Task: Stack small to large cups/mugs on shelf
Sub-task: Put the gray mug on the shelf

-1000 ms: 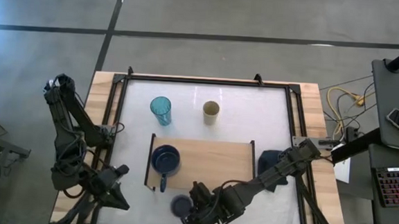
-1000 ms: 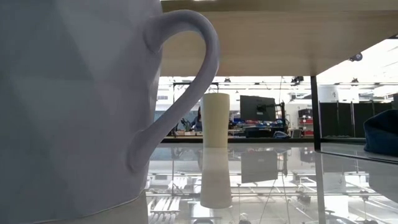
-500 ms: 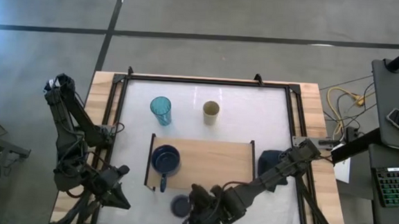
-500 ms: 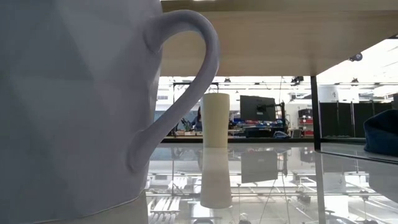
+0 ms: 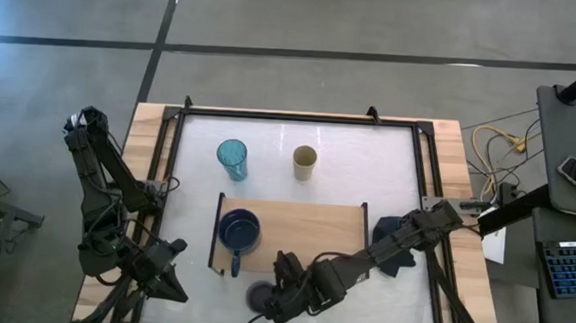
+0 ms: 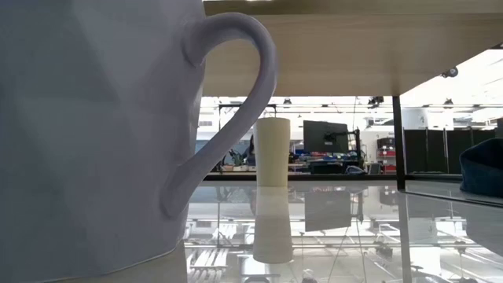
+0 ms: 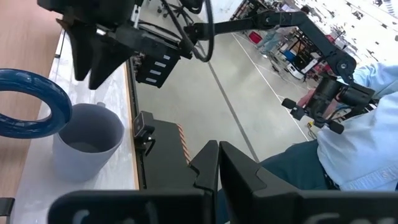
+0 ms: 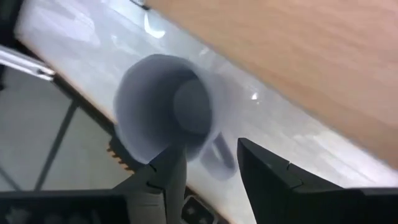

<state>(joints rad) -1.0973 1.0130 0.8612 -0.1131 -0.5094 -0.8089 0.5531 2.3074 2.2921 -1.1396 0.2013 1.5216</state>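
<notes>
The small grey-lavender mug stands upright on the white tabletop just near of the shelf; in the low view the mug fills the left side. My right gripper is open above the mug, a finger on each side of its handle. The navy mug sits on the shelf's left end. The teal tumbler and the tan cup stand on the table beyond the shelf. My left gripper waits shut at the near left corner. My right gripper comes at the grey-lavender mug from above, slanting in from the table's right, with its open fingers astride the handle side. Whether a finger touches the rim I cannot tell. The mug stands on its base on the table.
A dark folded cloth lies right of the shelf. The shelf's black end frames rise beside the board. A person in a light blue sleeve shows beyond the table. Open table lies right of the tan cup.
My right gripper has moved only slightly, over the grey-lavender mug, and its arm has swung a little toward the shelf. The mug and the other cups have stayed where they were.
</notes>
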